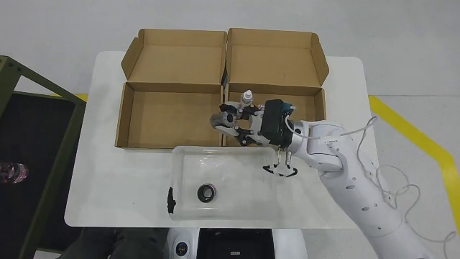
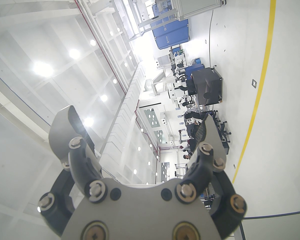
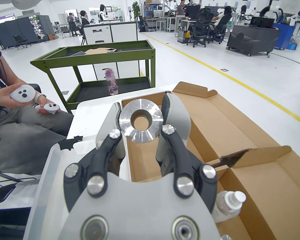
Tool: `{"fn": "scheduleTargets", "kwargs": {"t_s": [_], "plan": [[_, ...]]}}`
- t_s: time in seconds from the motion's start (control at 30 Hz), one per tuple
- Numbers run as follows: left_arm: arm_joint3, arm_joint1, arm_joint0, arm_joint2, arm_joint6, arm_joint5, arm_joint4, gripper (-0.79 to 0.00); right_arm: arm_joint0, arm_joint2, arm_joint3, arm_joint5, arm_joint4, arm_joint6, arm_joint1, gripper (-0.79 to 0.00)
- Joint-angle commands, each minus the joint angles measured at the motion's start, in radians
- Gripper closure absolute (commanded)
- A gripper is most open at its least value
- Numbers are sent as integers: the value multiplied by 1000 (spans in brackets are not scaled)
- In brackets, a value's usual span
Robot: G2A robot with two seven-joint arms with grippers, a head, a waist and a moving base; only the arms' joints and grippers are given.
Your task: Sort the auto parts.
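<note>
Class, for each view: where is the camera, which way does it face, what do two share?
Top view: overhead, facing down at the table; right arm shows.
Left wrist view: on that wrist, facing the ceiling; open left gripper.
Right wrist view: on that wrist, facing across the cardboard boxes; right gripper holding a metal ring.
Shared: top and right wrist views show the boxes and white bottle.

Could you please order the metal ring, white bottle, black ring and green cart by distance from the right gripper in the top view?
1. Metal ring, between the right gripper's fingers.
2. White bottle, in a cardboard box.
3. Black ring, in the clear tray.
4. Green cart, off the table.
</note>
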Motion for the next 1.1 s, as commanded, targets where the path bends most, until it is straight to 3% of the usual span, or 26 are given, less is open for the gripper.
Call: {"fn": "scheduleTargets", "kwargs": {"t_s": [0.0, 1.07], "plan": [[0, 0, 0, 0, 0, 0, 0, -785, 15, -7, 20, 17, 14, 10, -4, 0], [0, 0, 0, 0, 0, 0, 0, -785, 278, -306, 262, 348, -188, 204, -127, 0]]}}
